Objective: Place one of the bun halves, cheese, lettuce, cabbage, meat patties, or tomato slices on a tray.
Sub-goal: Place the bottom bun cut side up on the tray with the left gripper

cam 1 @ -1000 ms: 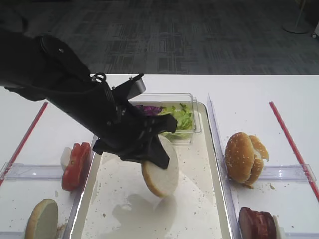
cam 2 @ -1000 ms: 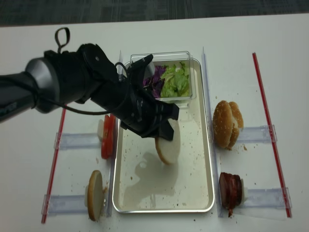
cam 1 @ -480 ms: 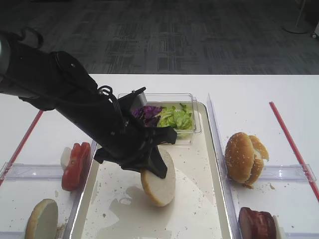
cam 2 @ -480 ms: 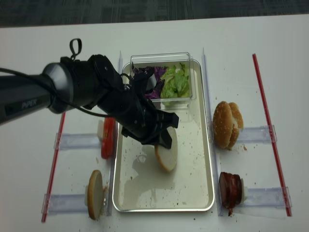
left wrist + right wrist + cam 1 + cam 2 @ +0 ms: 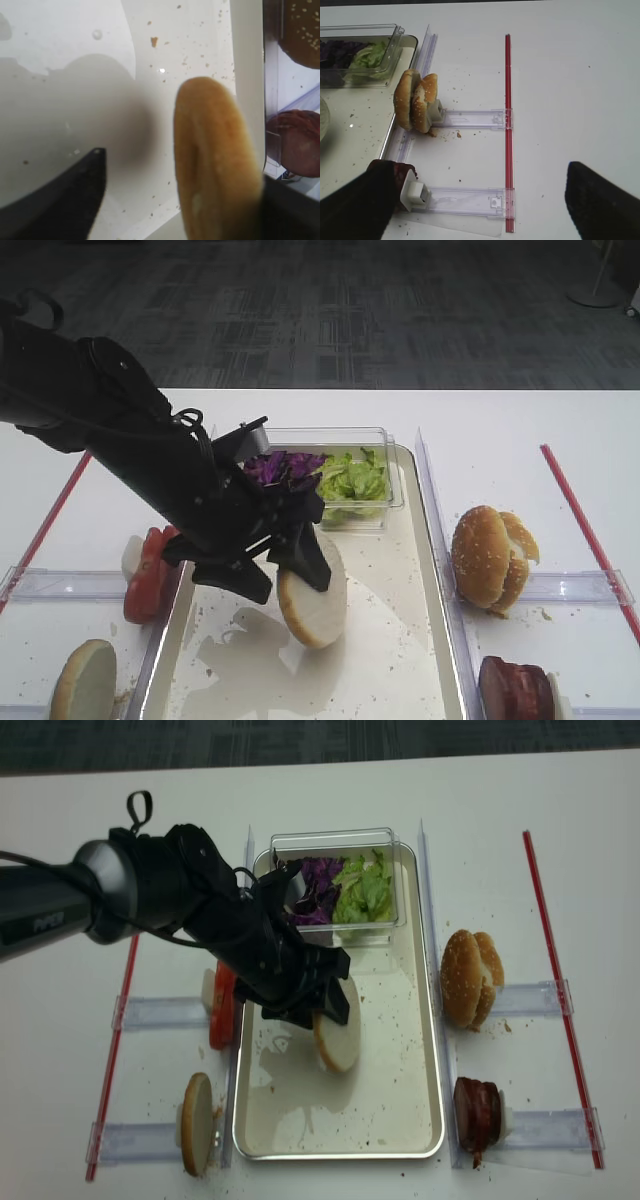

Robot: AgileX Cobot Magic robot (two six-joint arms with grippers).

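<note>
A bun half stands on edge on the tray, pale cut face toward the right. My left gripper is open around it. In the left wrist view the bun half leans on the right finger, with a wide gap to the left finger. My right gripper is open over bare table beside the meat patties. Tomato slices and another bun half sit left of the tray. Lettuce and cabbage fill the box. Cheese is out of view.
The clear plastic box rests on the tray's far end. Two sesame buns stand on a clear rail right of the tray, with meat patties nearer. Red strips mark both table sides.
My left gripper lowered the bun half onto the tray floor and its jaws opened off it. The bun half now stands on edge against one finger.
</note>
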